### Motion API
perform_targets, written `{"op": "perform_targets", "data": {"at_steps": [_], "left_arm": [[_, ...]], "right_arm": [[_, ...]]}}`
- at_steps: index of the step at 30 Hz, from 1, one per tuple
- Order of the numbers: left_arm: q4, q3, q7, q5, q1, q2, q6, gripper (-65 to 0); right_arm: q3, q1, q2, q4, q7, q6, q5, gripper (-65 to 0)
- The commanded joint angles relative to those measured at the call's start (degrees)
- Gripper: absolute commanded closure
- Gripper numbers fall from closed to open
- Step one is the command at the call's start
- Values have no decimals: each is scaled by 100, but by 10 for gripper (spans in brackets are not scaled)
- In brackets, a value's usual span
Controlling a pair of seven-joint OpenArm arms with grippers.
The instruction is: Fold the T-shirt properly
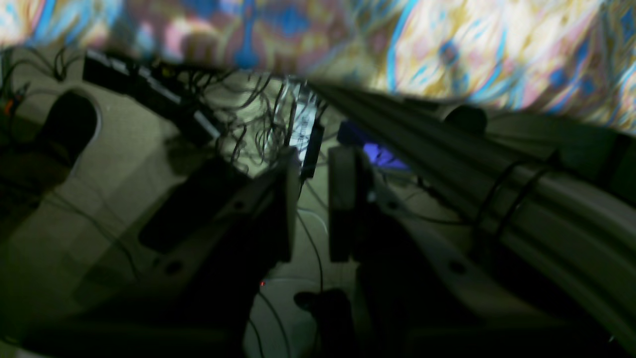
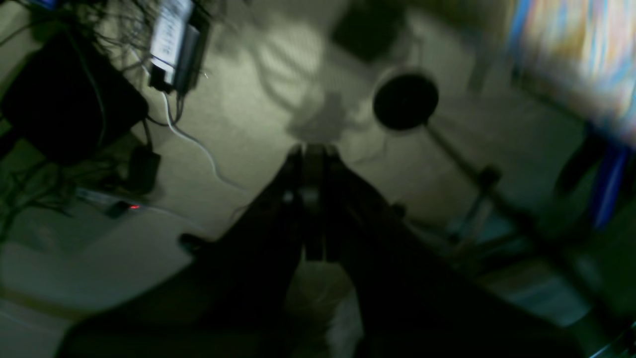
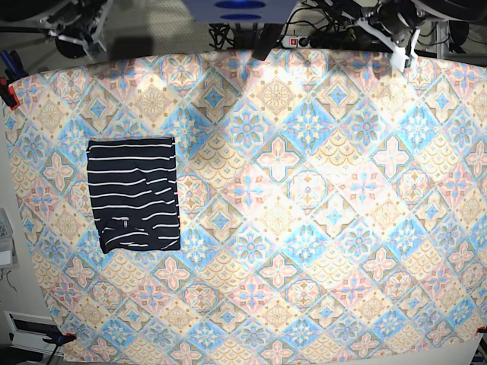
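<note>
T-shirt (image 3: 135,182) lies folded near the tabletop's (image 3: 319,251) right-arm-side edge, presumably parked as finished; left gripper (image 1: 314,154) slightly parted, right gripper (image 2: 313,150) closed, both empty.

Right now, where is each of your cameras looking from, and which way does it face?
Left wrist: on the left arm, facing the floor past the tablecloth's edge; the left gripper's parted fingers show.
Right wrist: on the right arm, facing floor clutter, blurred; the right gripper shows, closed.
Base: above the table, looking down at the folded T-shirt; both arms' ends show at the top edge.
Shared: all three catch the tablecloth; only base shows the T-shirt.
</note>
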Motion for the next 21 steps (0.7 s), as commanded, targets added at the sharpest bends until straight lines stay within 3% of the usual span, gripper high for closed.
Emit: {"op": "perform_targets", "data": {"at_steps": [1, 5, 9, 21], "left_arm": [[74, -13, -25, -36, 131, -23, -25, -94], [-67, 225, -25, 61, 280, -5, -25, -94], [-629, 541, -52, 535, 236, 65, -25, -94], [-3935, 1886, -1661, 1766, -924, 127, -25, -94]], "right_arm": [[134, -77, -2, 15, 9, 12, 17, 0], [222, -138, -108, -530, -9, 12, 17, 0], [222, -112, -108, -1479, 26, 12, 17, 0], [222, 1242, -64, -4767, 888, 12, -18, 0]]}}
